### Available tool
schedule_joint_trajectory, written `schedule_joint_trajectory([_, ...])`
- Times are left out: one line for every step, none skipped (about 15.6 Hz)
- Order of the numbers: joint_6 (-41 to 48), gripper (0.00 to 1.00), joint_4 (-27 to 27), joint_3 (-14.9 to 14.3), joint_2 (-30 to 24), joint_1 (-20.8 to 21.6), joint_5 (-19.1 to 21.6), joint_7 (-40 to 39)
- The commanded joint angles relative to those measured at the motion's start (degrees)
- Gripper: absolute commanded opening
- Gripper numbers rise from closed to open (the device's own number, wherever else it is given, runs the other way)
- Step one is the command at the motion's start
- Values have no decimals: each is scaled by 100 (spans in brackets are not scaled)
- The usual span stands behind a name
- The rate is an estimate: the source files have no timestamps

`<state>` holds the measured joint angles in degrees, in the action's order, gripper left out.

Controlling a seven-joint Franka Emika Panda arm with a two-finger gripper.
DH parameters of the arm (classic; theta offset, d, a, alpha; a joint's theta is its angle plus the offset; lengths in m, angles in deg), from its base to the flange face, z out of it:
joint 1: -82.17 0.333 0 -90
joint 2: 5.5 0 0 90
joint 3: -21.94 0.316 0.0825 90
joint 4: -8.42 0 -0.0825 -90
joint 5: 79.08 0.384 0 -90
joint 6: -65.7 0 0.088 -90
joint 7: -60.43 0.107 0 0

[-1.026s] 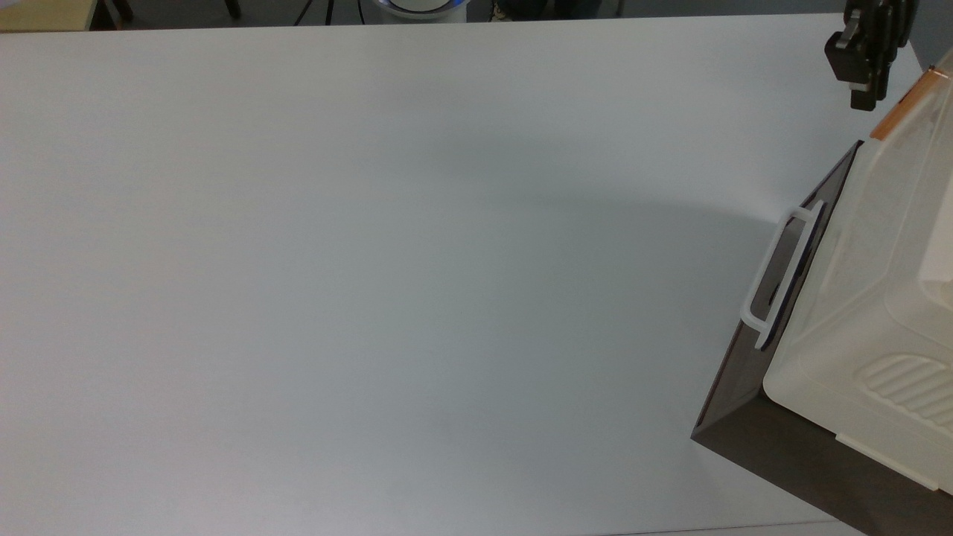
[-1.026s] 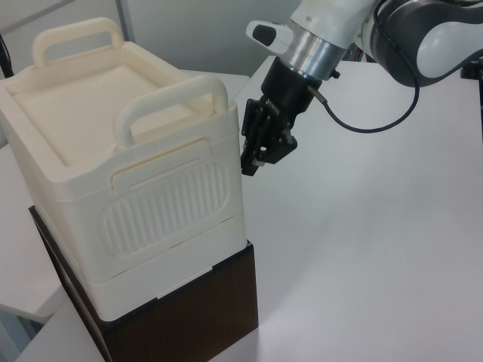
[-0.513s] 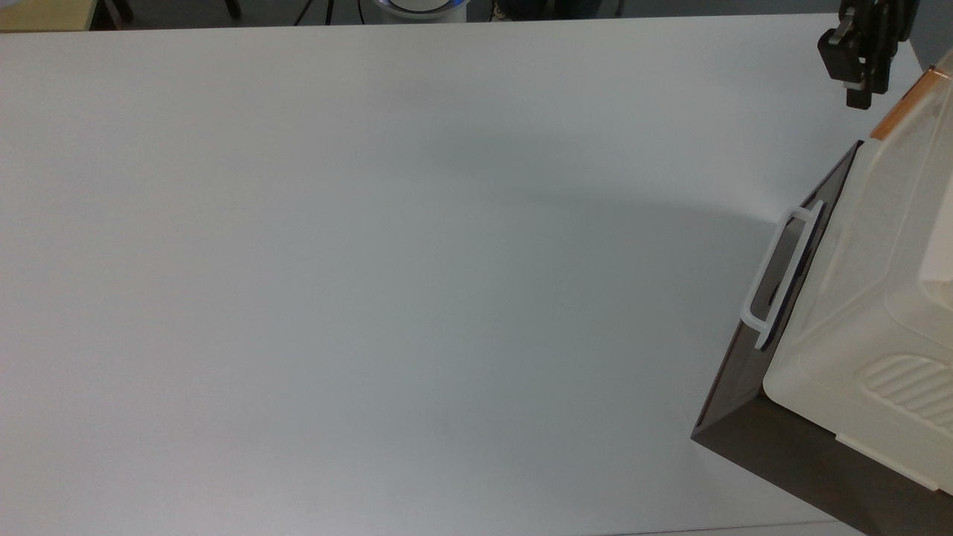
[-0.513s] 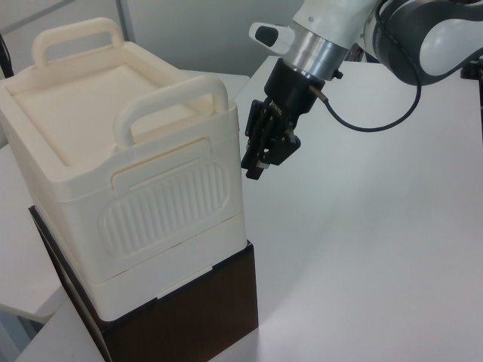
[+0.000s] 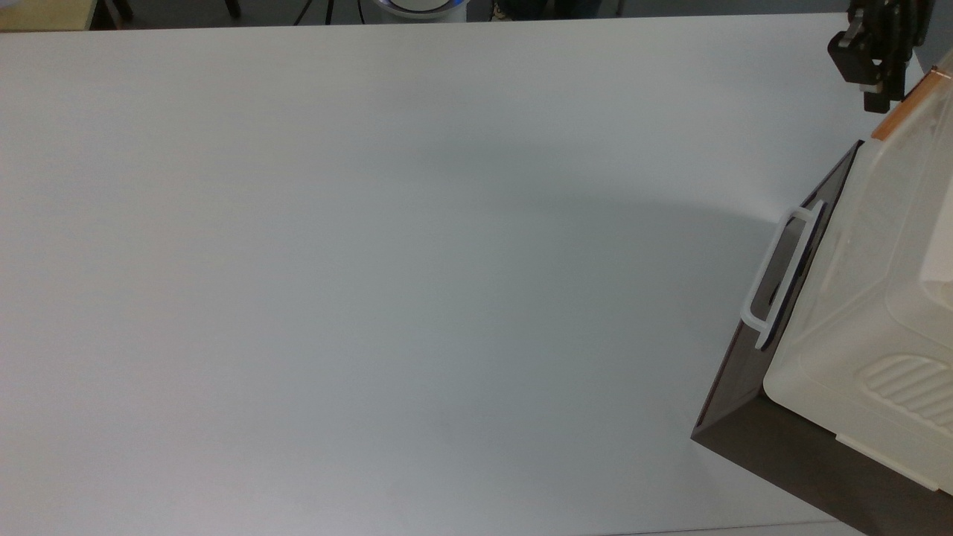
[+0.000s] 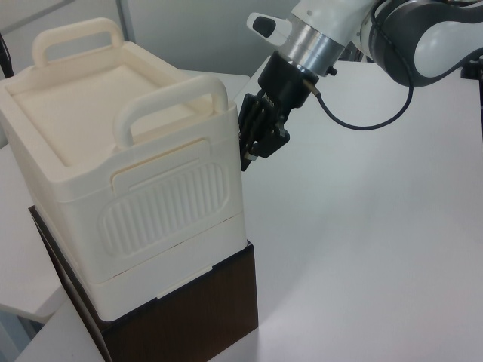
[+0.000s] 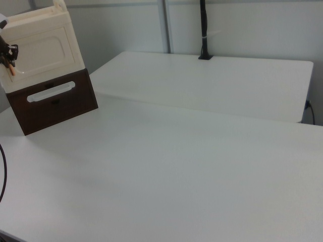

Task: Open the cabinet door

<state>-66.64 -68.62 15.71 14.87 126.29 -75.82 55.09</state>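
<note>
The cabinet door [image 7: 46, 49] is a cream panel with a recessed centre on the front of a cream box [image 6: 113, 173], and it stands shut. Its orange-brown bar handle [image 5: 904, 106] runs along the door's edge at the top view's far right. My gripper [image 5: 874, 104] hangs right beside that handle, at the box's corner [image 6: 251, 157]. It is mostly shut and holds nothing. In the right view the gripper [image 7: 9, 56] sits at the door's left edge, by the handle [image 7: 11, 70].
Under the cream box is a dark brown drawer front [image 7: 53, 101] with a white loop handle [image 5: 778, 277]. Two carry handles top the box [image 6: 170, 98]. The white table [image 5: 372, 260] spreads wide in front of the cabinet. A black post [image 7: 204, 30] stands at the far edge.
My gripper has moved closer to the box's corner and the orange handle, rightward in the top view and leftward and up in the left view. The door has not moved.
</note>
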Motion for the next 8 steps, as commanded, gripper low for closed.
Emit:
schedule_joint_trajectory([-195, 11, 197, -53, 213, 61, -9, 33])
schedule_joint_trajectory([-204, 12, 197, -53, 213, 70, -9, 24])
schedule_joint_trajectory([-204, 15, 197, -44, 213, 79, -1, 33])
schedule_joint_trajectory([-204, 18, 197, -44, 213, 70, -1, 24])
schedule_joint_trajectory([-204, 21, 189, -44, 222, 79, -1, 24])
schedule_joint_trajectory([-204, 24, 189, -44, 231, 79, -9, 24])
schedule_joint_trajectory([-204, 24, 189, -44, 231, 79, -9, 33])
schedule_joint_trajectory([-204, 25, 189, -44, 222, 79, -1, 33])
